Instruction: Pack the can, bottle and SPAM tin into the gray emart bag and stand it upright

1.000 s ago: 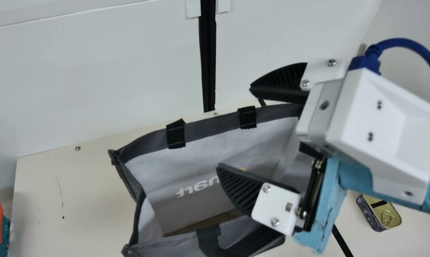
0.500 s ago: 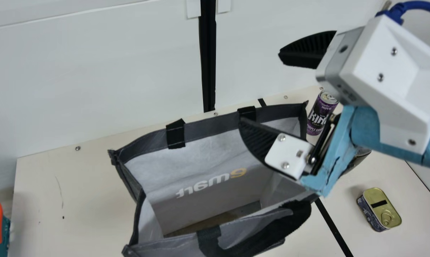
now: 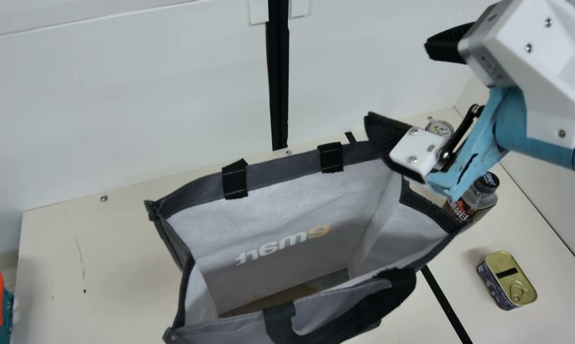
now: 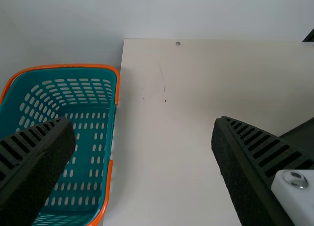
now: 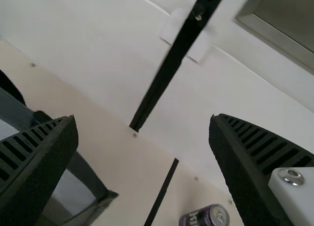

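Here, in the main view, the right gripper point(image 3: 397, 80) hung wide open and empty over the upright gray bag's point(image 3: 278, 205) rim; can point(image 3: 439, 127) and bottle point(image 3: 476, 203) stood near it, tin point(image 3: 507, 279) farther off. In the left wrist view, the left gripper point(image 4: 143, 120) was spread wide, nothing held, near a basket point(image 4: 86, 137). In the right wrist view, the can stood apart from the bag.

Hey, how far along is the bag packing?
The bag stands upright and open, but nothing looks packed yet. The left gripper and right gripper are open and empty. The can, bottle and tin are on the table outside the bag, all left to pack.
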You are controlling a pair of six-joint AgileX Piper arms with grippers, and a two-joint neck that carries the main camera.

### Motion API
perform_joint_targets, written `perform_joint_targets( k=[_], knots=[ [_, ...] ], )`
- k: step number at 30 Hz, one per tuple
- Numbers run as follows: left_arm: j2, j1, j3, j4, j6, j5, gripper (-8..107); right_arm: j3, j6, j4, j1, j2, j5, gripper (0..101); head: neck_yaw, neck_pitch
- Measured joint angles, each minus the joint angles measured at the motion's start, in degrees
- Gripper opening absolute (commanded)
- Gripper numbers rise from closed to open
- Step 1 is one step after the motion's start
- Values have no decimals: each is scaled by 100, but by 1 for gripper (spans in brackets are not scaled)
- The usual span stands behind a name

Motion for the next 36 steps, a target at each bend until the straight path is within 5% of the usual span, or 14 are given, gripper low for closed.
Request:
perform_joint_targets(
  k=[36],
  knots=[
    [0,0,0,0,0,0,90,818,362,-1128,-1420,288,-2,95,9,0]
  ],
)
